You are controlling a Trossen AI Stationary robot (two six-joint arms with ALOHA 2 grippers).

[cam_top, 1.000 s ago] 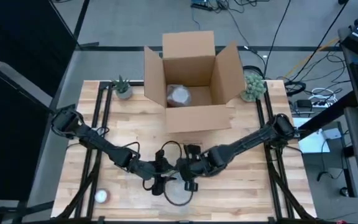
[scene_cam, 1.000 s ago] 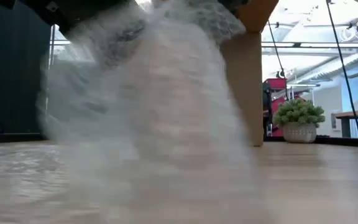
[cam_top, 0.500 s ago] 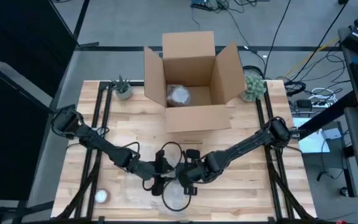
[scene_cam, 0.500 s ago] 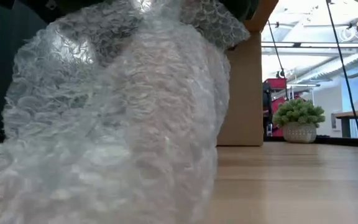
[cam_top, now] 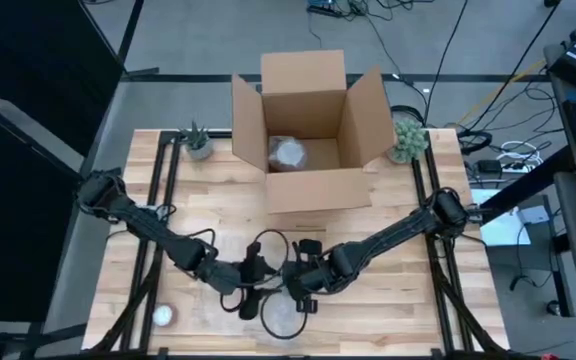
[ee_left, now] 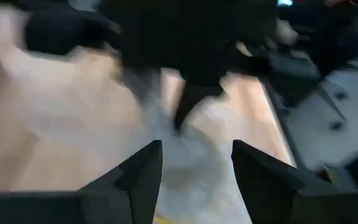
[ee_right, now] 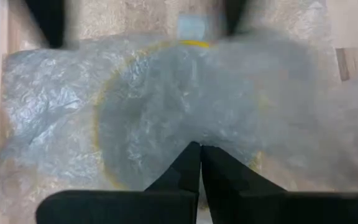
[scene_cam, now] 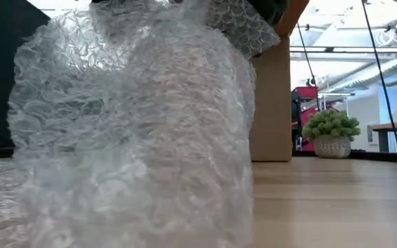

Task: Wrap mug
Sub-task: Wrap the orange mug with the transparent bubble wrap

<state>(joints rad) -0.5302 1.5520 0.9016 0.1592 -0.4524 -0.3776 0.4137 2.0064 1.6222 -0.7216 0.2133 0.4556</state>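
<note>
here, both tools (cam_top: 273, 292) over bubble wrap (scene_cam: 136, 138)

Crumpled bubble wrap (scene_cam: 129, 131) fills most of the low view, hiding whatever it covers and running off the picture's top, left and bottom edges. Behind the wrap, only one corner of the cardboard box (scene_cam: 271, 103) shows. In the left wrist view, motion blur smears the dark shape just beyond the left gripper (ee_left: 194, 163). Inside the box, the pale bundle (cam_top: 290, 153) is too small to identify.
</note>
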